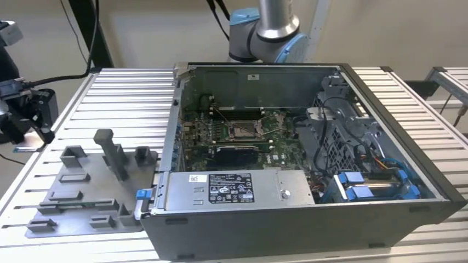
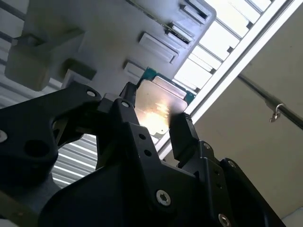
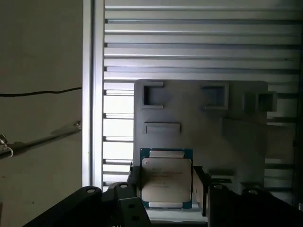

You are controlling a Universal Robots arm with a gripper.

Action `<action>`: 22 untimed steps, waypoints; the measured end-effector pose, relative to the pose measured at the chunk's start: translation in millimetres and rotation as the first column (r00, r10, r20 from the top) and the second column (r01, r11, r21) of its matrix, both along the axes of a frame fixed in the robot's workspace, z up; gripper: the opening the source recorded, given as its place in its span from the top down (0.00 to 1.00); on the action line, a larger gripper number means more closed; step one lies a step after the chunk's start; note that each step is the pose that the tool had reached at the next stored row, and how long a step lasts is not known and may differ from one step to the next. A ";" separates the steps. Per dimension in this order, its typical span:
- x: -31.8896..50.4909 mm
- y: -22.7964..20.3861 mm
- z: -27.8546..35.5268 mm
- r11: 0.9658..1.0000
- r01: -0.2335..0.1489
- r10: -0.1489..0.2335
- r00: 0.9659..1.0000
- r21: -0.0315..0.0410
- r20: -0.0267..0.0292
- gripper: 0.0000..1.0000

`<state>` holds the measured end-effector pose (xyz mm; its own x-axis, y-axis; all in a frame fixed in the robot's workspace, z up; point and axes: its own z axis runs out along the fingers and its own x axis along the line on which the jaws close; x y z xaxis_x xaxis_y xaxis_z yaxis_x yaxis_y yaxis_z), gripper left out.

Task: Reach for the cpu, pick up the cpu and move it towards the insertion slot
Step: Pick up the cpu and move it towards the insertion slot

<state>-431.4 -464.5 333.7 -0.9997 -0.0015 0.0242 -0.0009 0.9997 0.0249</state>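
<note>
Black fingers (image 3: pixel 200 182) of the gripper (image 3: pixel 166 176) are pressed against two opposite edges of the cpu (image 3: pixel 166 185), so the chip is held clamped between them. In the first wrist view its silvery metal top is turned towards the camera, framed by a thin green border. In the second wrist view the same cpu (image 2: pixel 158 101) is seen from a low angle, with light glaring off its flat face and the gripper (image 2: pixel 154 116) closed around it.

Beyond the chip, the grey fixture plate (image 3: pixel 199 127) with its raised blocks is laid on the slatted metal table (image 3: pixel 189 42), close to the table's edge.

In the exterior view the fixture plate (image 1: pixel 80 197) is found towards the exterior view's left, just beside the open computer case (image 1: pixel 292 230). A black assembly (image 1: pixel 33 112) is seen at that view's left edge, beyond the plate; it is the gripper.

Inside the case the insertion slot (image 1: pixel 244 129) is seen as a shiny square frame with a dark centre on the green circuit board (image 1: pixel 281 148), well apart from the plate. Behind the case the arm (image 1: pixel 267 27) is seen rising.
</note>
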 end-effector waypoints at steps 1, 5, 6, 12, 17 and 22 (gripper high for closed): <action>0.4 0.0 3.5 1.000 0.000 0.000 1.000 0.000 0.000 1.00; 1.9 0.0 16.4 1.000 0.000 0.000 1.000 0.000 0.000 1.00; 2.4 0.0 19.3 1.000 0.000 0.000 1.000 0.000 0.000 1.00; 7.7 0.0 33.3 1.000 0.000 0.000 1.000 0.000 0.000 1.00; 21.8 0.0 37.2 1.000 0.000 0.000 1.000 0.000 0.000 1.00; 40.6 0.3 39.1 1.000 0.000 0.000 1.000 0.000 0.000 1.00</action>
